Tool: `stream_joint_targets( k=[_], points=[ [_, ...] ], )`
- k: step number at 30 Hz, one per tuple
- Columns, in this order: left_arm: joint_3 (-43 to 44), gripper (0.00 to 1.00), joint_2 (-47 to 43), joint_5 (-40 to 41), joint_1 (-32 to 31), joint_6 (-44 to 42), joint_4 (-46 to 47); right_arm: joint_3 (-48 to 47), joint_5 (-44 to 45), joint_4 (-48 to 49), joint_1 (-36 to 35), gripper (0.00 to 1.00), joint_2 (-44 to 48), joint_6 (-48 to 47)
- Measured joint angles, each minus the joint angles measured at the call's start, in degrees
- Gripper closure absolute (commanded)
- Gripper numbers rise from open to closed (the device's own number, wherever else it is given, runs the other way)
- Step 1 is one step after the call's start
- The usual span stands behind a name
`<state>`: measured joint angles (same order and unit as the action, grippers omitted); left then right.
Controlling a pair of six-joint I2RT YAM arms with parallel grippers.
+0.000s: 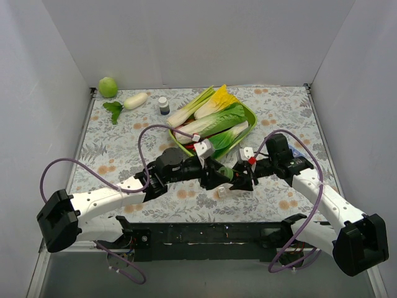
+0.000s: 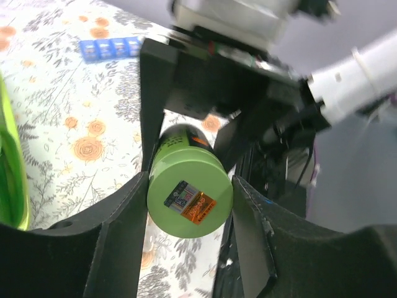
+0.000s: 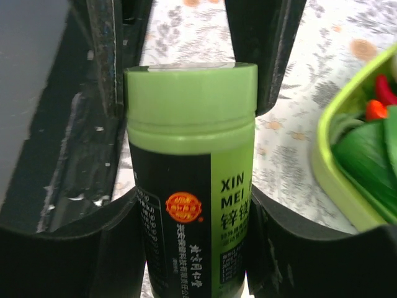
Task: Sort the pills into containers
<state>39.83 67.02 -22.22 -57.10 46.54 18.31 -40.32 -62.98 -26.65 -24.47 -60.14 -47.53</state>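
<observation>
- The green bottle [image 3: 186,124] lies sideways just off the near edge of the green tray [image 3: 321,155], caught between the two arms.
- The right gripper [image 3: 192,192] stands about half wide, clamped on the bottle's dark labelled body.
- The left gripper [image 2: 189,180] meets it end-on, its fingers against both sides of the pale cap.
- The clear container strip [image 1: 221,191] lies on the counter [image 1: 124,143], a little further out from the tray's near edge than the bottle.
- A blue strip [image 2: 111,48] lies off the tray's right side.

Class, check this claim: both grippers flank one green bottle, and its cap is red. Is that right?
No. The cap is light green, not red, as the right wrist view shows. The left gripper and right gripper do flank one green bottle.
</observation>
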Motion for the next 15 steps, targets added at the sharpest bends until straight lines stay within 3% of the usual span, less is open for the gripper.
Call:
stream_joint_targets(
  k=[10,15],
  points=[
    [12.2,1.00,9.7,7.9,7.8,40.7,-11.2,-0.5,12.5,10.6,2.7,0.98,-0.3,11.1],
    [17.9,1.00,11.4,11.3,8.3,52.4,-20.0,-1.7,13.9,12.0,3.4,0.98,-0.3,14.0]
  ],
)
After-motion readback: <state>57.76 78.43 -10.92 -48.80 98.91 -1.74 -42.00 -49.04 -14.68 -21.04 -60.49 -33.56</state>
